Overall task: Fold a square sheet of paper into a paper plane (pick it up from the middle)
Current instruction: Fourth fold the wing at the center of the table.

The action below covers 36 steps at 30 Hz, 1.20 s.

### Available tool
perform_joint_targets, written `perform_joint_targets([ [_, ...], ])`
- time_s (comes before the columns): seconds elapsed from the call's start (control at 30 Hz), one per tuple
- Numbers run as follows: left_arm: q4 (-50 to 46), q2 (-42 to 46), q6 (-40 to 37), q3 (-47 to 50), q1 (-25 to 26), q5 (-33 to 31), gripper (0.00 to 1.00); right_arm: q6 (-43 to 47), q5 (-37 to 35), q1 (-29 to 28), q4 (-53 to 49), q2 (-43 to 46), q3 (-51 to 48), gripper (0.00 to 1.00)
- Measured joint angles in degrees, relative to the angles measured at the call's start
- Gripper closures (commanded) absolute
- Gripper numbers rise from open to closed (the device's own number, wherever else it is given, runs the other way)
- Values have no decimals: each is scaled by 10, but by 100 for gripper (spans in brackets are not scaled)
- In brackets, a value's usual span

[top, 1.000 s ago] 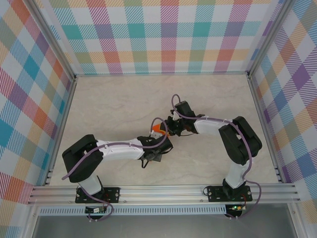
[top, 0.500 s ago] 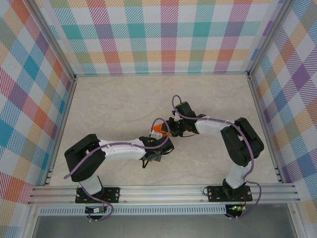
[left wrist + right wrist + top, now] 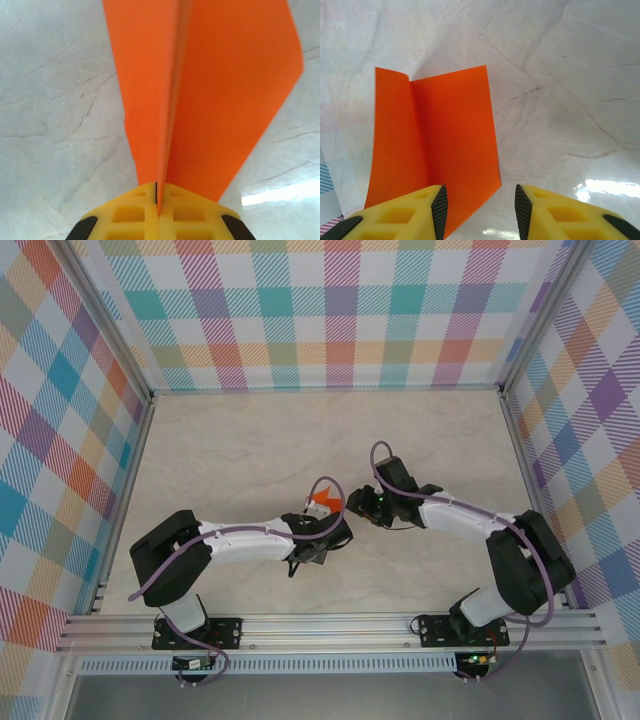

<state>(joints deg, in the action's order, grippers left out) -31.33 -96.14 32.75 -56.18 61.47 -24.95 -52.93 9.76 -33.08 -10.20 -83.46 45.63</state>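
Marble tabletop (image 3: 240, 440), plaid walls. Left gripper (image 3: 157, 194) jaws pinch the paper plane (image 3: 215, 100) at its crease; right gripper (image 3: 480, 210) jaws spread, empty. Folding looks done, so next is probably a steady lift by the middle.

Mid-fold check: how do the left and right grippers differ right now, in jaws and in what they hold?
Jaws: the left gripper is shut, its fingers pressed together; the right gripper is open, its fingers apart.
Hold: the left gripper pinches the paper plane at its centre crease; the right gripper holds nothing, with the orange paper ahead of it.
Both have yellow fingers and point at the plane.
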Motion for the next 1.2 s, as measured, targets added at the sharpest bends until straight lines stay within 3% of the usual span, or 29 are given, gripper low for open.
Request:
perform_joint_targets([
  [0.23, 8, 6, -52, -3, 0, 19, 100, -2, -38, 16, -33, 60, -17, 52],
  [0.47, 19, 52, -84, 9, 0, 50, 100, -2, -49, 21, -56, 62, -35, 51],
  [0.83, 11, 108, -103, 51, 0, 50, 100, -2, -43, 23, -54, 57, -35, 51],
  [0.93, 11, 108, -107, 65, 0, 54, 98, -2, -36, 23, -53, 51, -35, 51],
  [1.2, 15, 103, -102, 69, 0, 61, 78, -2, -5, 23, -38, 40, -35, 50],
])
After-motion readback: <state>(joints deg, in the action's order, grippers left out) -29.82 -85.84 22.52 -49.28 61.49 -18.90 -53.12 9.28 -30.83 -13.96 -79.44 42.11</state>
